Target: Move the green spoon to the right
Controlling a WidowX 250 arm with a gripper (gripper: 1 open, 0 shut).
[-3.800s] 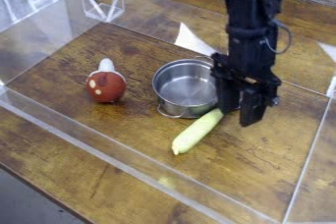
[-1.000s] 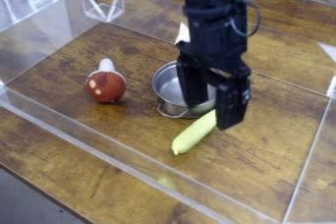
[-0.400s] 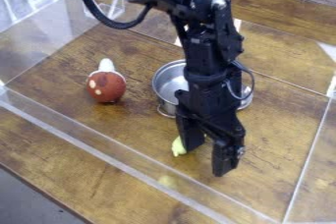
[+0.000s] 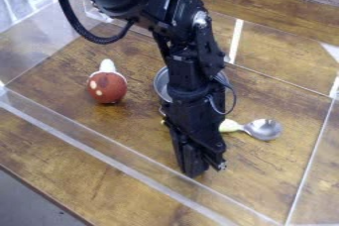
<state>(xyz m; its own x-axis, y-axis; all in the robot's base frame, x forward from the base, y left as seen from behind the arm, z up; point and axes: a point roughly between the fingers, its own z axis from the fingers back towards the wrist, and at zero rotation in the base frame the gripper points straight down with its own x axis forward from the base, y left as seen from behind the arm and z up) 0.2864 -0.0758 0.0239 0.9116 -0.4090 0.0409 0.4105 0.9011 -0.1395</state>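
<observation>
- Camera view: the arm is seen reaching down from the upper left, with the gripper (image 4: 196,163) pointed straight down at the wooden surface (image 4: 79,131), low inside the clear-walled enclosure.
- The fingers are drawn together, low against the surface; the spoon lies outside them.
- The green spoon (image 4: 233,126) is mostly hidden behind the gripper; only a pale yellow-green tip is visible just right of the arm, next to its silver bowl (image 4: 263,128) lying on the surface.
- The steel pot (image 4: 162,83) is almost wholly covered by the arm, and the red-and-white toy (image 4: 107,85) sits well apart to the left.
- The spoon is still to be secured, so the grip should be confirmed before anything is moved.
- A small lift is advised first, so that the slim plastic piece is not dragged or twisted out of the fingers.
- Travel to the right should be kept low; the spoon's silver bowl lies in that direction.
- The wrist is best held vertical throughout.
</observation>
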